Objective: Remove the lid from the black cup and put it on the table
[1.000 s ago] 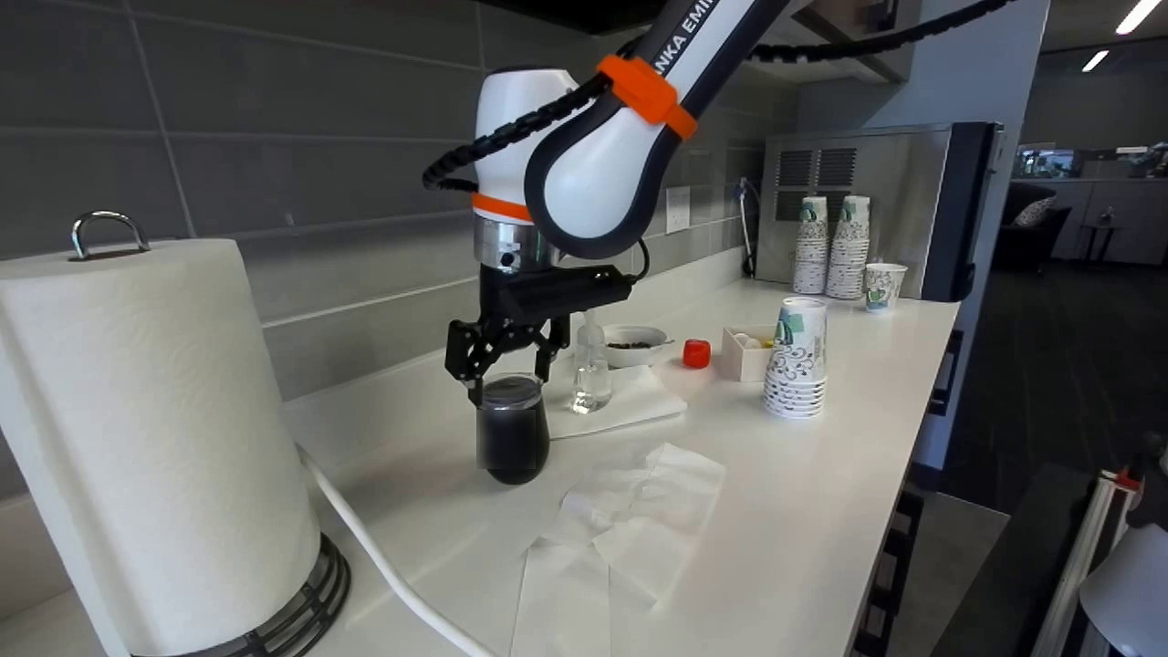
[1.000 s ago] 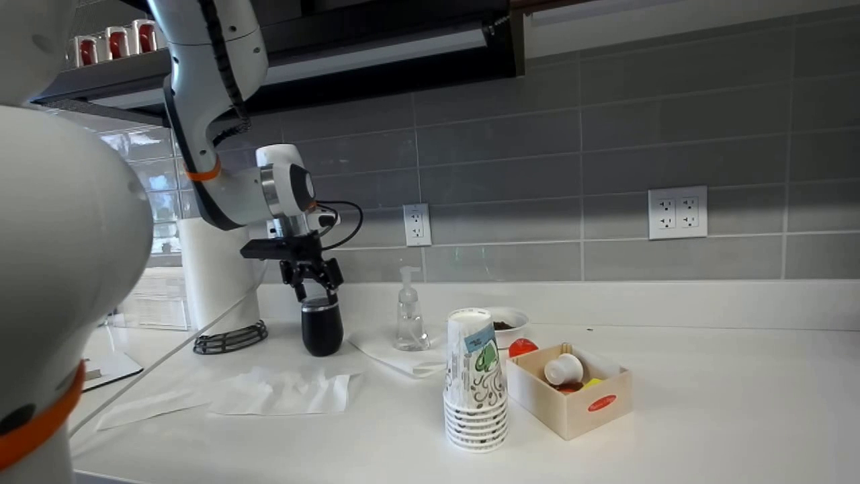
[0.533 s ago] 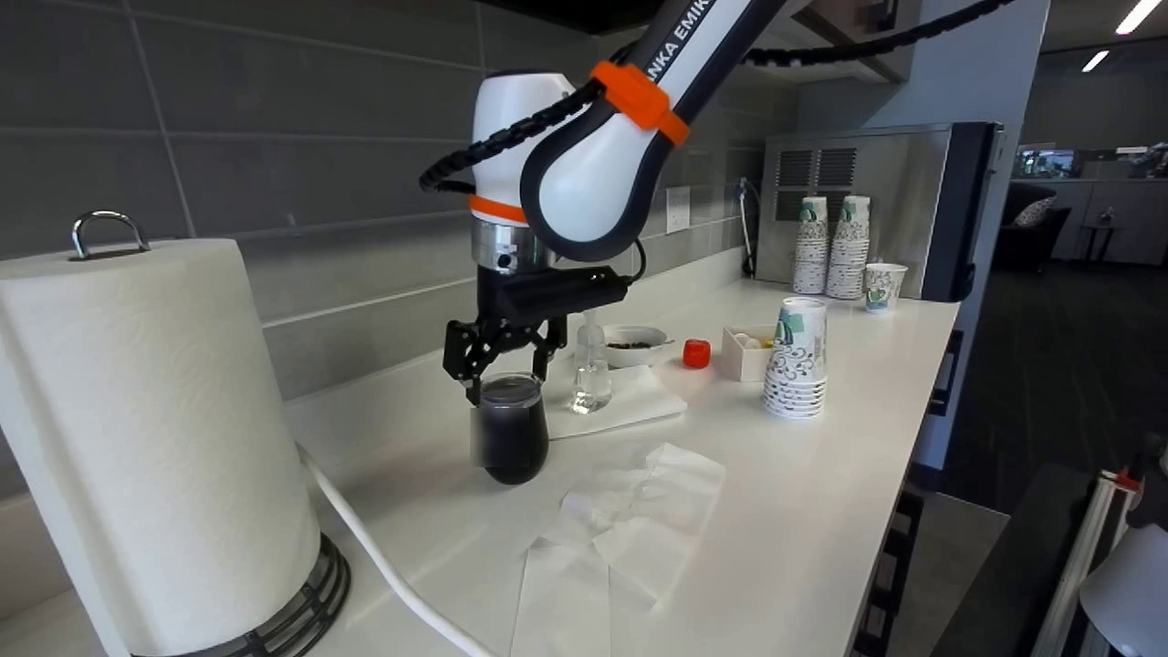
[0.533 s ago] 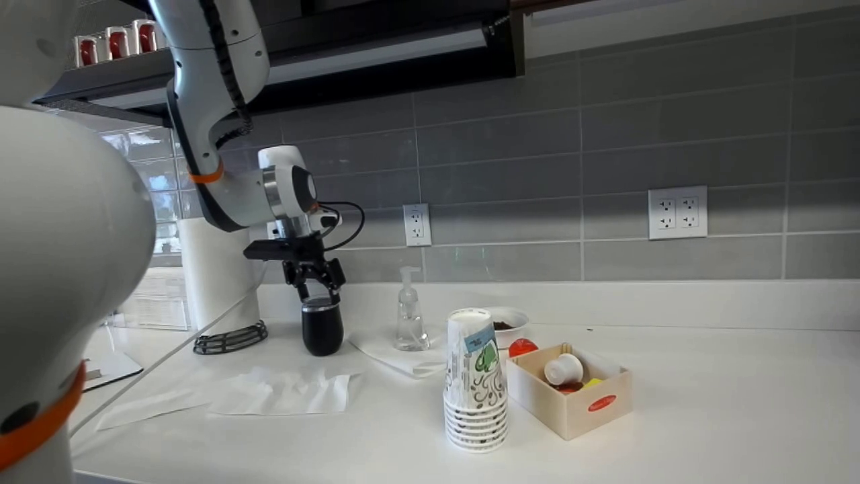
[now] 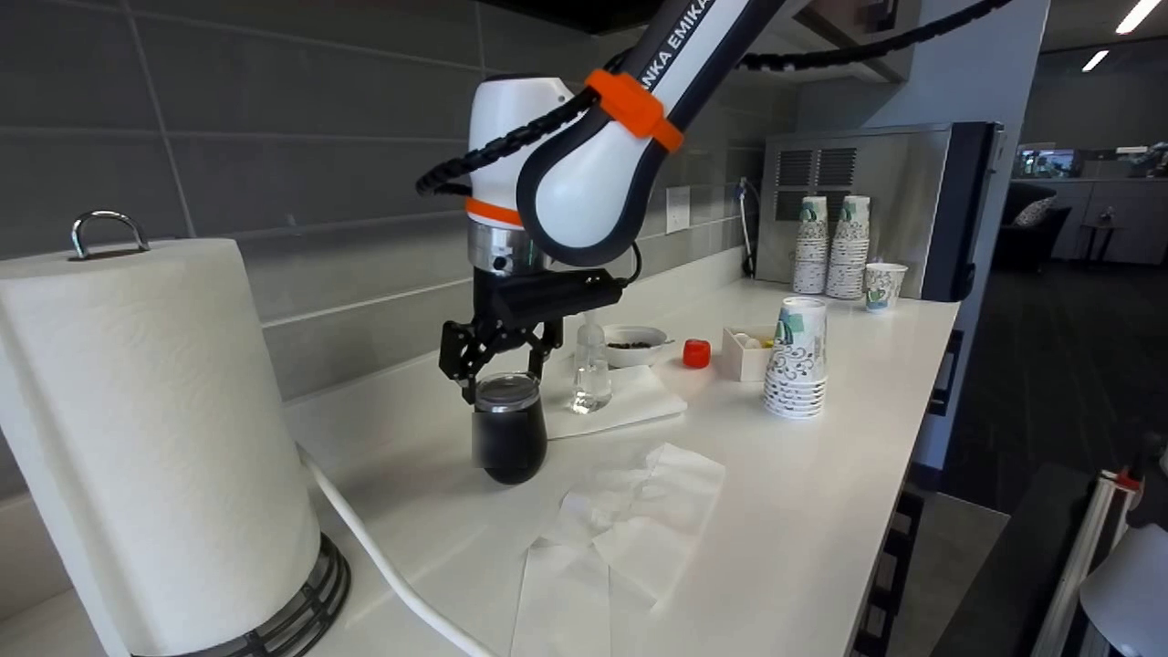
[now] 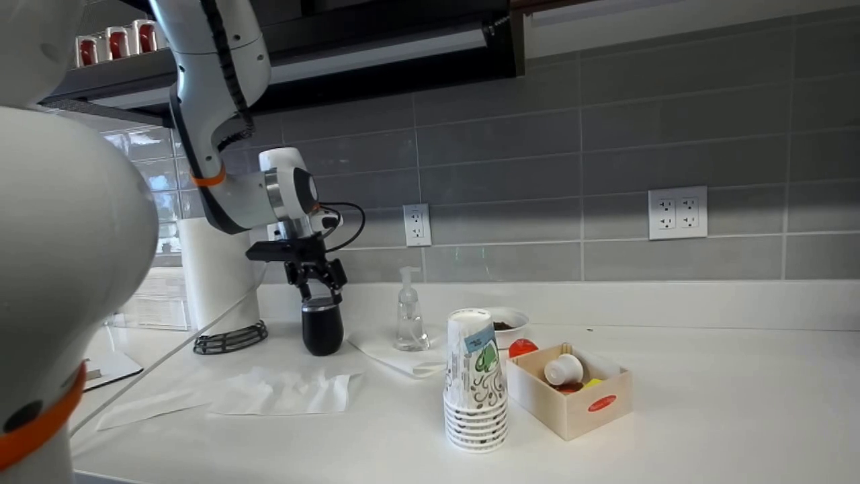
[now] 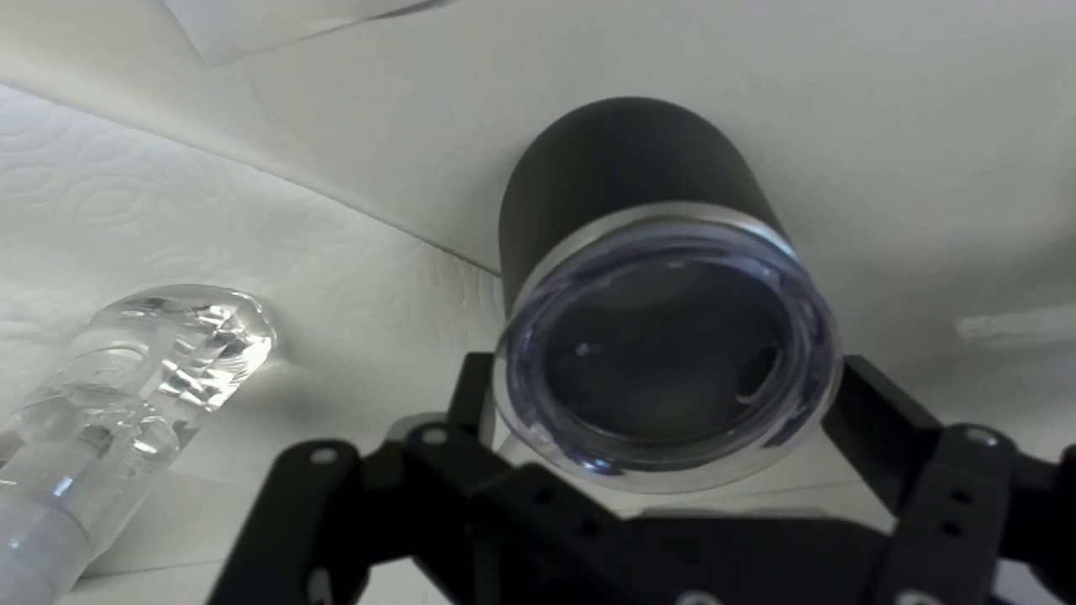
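The lid (image 7: 664, 361) sits on the rim of the cup (image 7: 630, 160), and the cup stands upright on the tabletop (image 6: 725, 396), nearer to the back edge, along the wall (image 6: 504, 195), than to the front edge. In both exterior views the jaws hang directly above the cup. In the wrist view they are spread about as wide as the lid, with one of the fingers (image 7: 472, 388) at each side of it, touching or just beside; whether they press on it, one cannot tell.

On this relation the coming move seems to depend: the lid lies between the jaws. It is round, so there is no long axis to match; what matters is the upright axis of the cup, and the pull should probably go straight up along it. If the fingers catch also the cup's rim, the whole cup could rise too. The bottle (image 5: 591, 381) stands near, also by the back edge, and the paper (image 5: 643, 525) lies toward the front edge, so the lid should perhaps be set down beside the paper.
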You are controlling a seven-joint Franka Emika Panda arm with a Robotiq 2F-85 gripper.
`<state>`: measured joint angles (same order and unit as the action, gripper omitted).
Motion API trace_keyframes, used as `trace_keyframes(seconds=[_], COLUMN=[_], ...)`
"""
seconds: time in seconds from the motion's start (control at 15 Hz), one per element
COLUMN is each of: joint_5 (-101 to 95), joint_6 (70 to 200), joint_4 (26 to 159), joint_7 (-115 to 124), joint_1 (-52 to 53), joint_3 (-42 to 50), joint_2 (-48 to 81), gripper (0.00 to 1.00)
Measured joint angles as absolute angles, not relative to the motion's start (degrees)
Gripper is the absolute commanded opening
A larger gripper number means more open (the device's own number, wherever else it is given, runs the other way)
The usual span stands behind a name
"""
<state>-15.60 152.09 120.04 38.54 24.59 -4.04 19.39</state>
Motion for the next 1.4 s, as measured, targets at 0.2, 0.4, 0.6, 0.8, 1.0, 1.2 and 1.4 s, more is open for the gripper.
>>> trace_keyframes(seconds=[0.2,0.4,0.6,0.8,1.0,1.2,1.4], joint_5=[-15.93,-16.2,-16.41,-16.49,-16.51,-16.49,-16.44], joint_6=[152.83,153.06,153.08,153.09,153.09,152.87,152.36], joint_4=[119.94,119.94,119.92,119.86,119.86,119.84,119.84], joint_7=[39.13,39.33,39.38,39.4,39.4,39.39,39.39], joint_1=[24.84,24.87,24.99,25.11,25.16,25.22,25.25], joint_3=[-3.67,-3.55,-3.38,-3.31,-3.28,-3.39,-3.8], joint_2=[19.49,19.53,19.56,19.57,19.57,19.53,19.31], gripper=[1.0,0.79,0.66,0.66,0.66,0.66,0.66])
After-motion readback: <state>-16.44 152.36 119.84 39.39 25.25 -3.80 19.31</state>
